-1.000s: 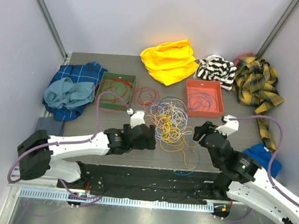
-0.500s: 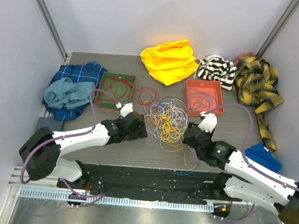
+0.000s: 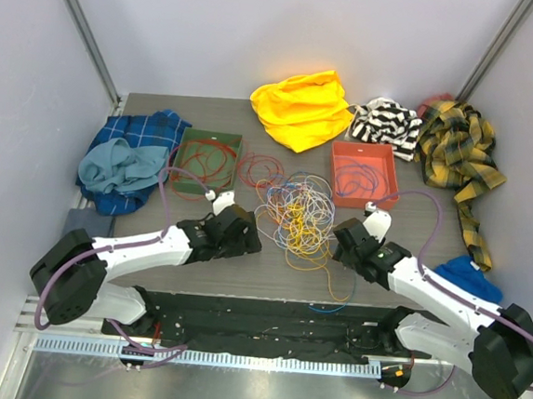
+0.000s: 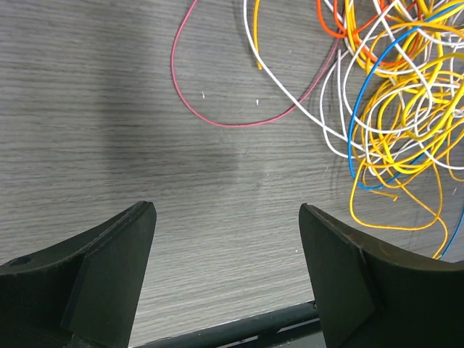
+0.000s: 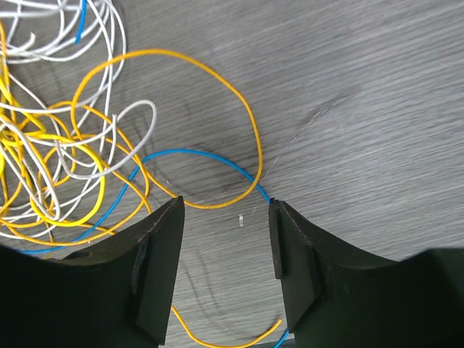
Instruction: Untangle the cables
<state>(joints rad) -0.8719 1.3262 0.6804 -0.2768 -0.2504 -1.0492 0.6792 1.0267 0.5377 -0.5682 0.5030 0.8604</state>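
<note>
The cables (image 3: 295,216) lie in a loose tangle of yellow, orange, white, blue and red loops mid-table. My left gripper (image 3: 247,238) sits low just left of the pile. In the left wrist view this gripper (image 4: 225,210) is open wide over bare wood, with the cables (image 4: 395,109) up to the right and a red loop (image 4: 217,116) ahead. My right gripper (image 3: 341,244) is at the pile's right edge. In the right wrist view it (image 5: 225,206) is open and holds nothing. A yellow loop (image 5: 243,101) and a blue cable (image 5: 196,153) lie just beyond its tips.
A green tray (image 3: 180,164) holding red wire stands back left, a red tray (image 3: 364,203) with blue wire back right. Cloths lie around: yellow (image 3: 302,107), striped (image 3: 385,123), yellow plaid (image 3: 457,151), blue plaid (image 3: 130,155), blue (image 3: 465,275). A black rail (image 3: 266,316) runs along the near edge.
The right arm has swung down and left to the pile's right edge, its jaws a little narrower. The left gripper has drawn back slightly left from the pile.
</note>
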